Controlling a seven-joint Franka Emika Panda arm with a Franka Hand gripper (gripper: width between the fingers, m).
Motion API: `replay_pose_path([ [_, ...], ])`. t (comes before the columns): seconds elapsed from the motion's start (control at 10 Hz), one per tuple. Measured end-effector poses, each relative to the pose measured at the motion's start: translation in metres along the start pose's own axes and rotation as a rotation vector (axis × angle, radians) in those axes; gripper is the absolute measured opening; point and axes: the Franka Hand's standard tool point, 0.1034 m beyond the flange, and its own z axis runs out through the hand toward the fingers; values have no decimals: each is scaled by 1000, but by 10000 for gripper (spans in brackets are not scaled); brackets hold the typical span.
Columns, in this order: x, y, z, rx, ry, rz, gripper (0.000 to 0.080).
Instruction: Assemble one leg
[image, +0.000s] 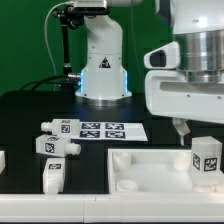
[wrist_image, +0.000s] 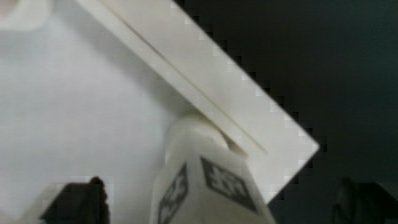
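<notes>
A white square tabletop (image: 150, 168) lies flat at the front of the exterior view's right. One white leg (image: 207, 158) with black marker tags stands upright on its corner at the exterior view's right. My gripper (image: 197, 131) hangs just above that leg, open. In the wrist view the tagged leg (wrist_image: 210, 182) rises between my two dark fingertips (wrist_image: 80, 201), with a gap showing on each side. The tabletop (wrist_image: 107, 110) fills most of that view. I cannot tell whether the leg is seated in the tabletop.
Three loose white tagged legs lie at the exterior view's left (image: 60, 128), (image: 55, 147), (image: 55, 173). Another white part (image: 2, 160) shows at the left edge. The marker board (image: 108, 130) lies behind the tabletop. The arm's base (image: 102, 70) stands at the back.
</notes>
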Motion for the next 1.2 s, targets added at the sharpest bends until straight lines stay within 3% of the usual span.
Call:
replay_pose_path([
  [0.1, 1, 1, 0, -1, 1, -48, 647],
  [0.3, 6, 2, 0, -49, 29, -426, 649],
  [0.5, 16, 2, 6, -57, 26, -694, 649],
  [0.6, 16, 1, 6, -55, 27, -654, 649],
  [0.7, 16, 2, 6, -56, 27, -653, 559],
  [0.8, 16, 2, 6, -54, 27, -627, 559],
  [0.9, 16, 2, 6, -52, 29, -544, 322],
  [1.0, 16, 2, 6, -51, 30, -475, 284],
  [1.2, 15, 2, 7, -53, 41, -256, 284],
])
